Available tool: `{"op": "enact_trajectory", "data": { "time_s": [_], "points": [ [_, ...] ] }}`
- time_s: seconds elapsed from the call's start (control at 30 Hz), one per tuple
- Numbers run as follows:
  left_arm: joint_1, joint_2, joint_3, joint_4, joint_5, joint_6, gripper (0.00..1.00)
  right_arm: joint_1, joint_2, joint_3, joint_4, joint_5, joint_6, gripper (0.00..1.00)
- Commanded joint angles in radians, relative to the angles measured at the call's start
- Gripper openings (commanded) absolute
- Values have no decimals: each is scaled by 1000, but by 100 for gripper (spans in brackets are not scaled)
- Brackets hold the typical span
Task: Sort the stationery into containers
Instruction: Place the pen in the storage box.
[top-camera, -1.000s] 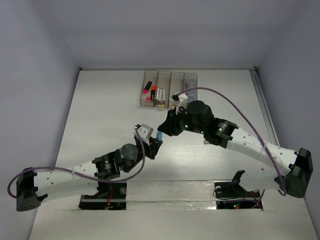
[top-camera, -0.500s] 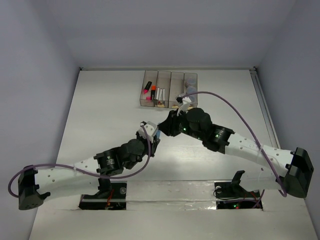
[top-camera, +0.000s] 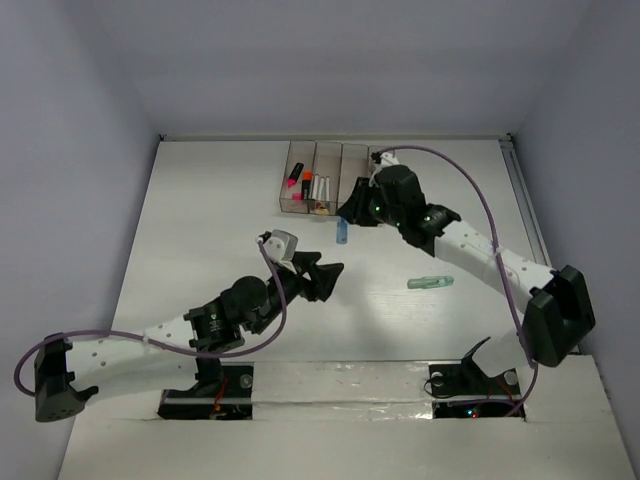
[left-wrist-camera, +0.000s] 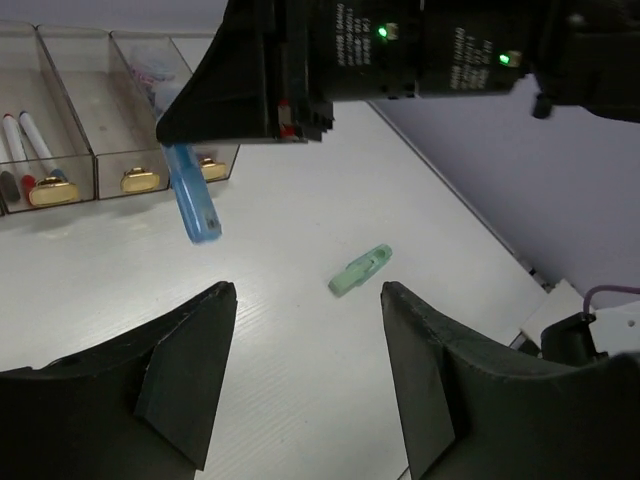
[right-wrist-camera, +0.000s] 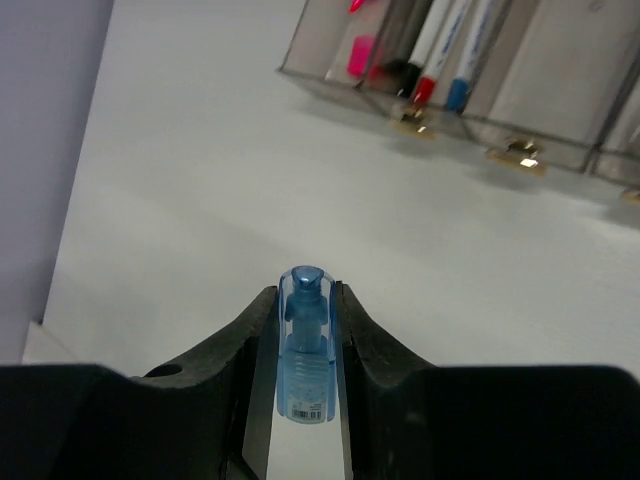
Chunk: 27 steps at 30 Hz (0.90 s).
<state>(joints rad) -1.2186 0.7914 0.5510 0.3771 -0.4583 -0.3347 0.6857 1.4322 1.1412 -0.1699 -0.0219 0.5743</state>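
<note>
Care matters at release: right fingers clamp the blue marker, hanging just before the bins; carry it over a free bin's rim before opening. Left fingers gape, empty, above the counter.

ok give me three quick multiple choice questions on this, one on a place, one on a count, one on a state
1. Where is the green marker?
A in a bin
B lying on the table
C in the left gripper

2. How many bins are in the row?
A two
B four
C six

3. What is the right gripper doing?
A open and empty
B shut on a white pen
C shut on the blue marker

Answers:
1 B, it lies flat on bare table, well apart from the bins.
2 B, four joined compartments show from above.
3 C, the right wrist view shows it clamped on the marker.
</note>
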Motion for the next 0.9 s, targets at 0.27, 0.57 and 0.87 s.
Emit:
{"op": "enact_trajectory", "data": {
  "time_s": [0.27,0.57,0.87],
  "points": [
    [-5,-146,-140,-12,20,-116,61,-276,357,369,0,-35,-108,0],
    [-5,-159,-230,16,63,-171,73,-299,718,779,-184,16,-168,31],
    [-5,-5,-163,45,105,-112,76,-299,575,758,-188,-3,-171,90]
  ]
}}
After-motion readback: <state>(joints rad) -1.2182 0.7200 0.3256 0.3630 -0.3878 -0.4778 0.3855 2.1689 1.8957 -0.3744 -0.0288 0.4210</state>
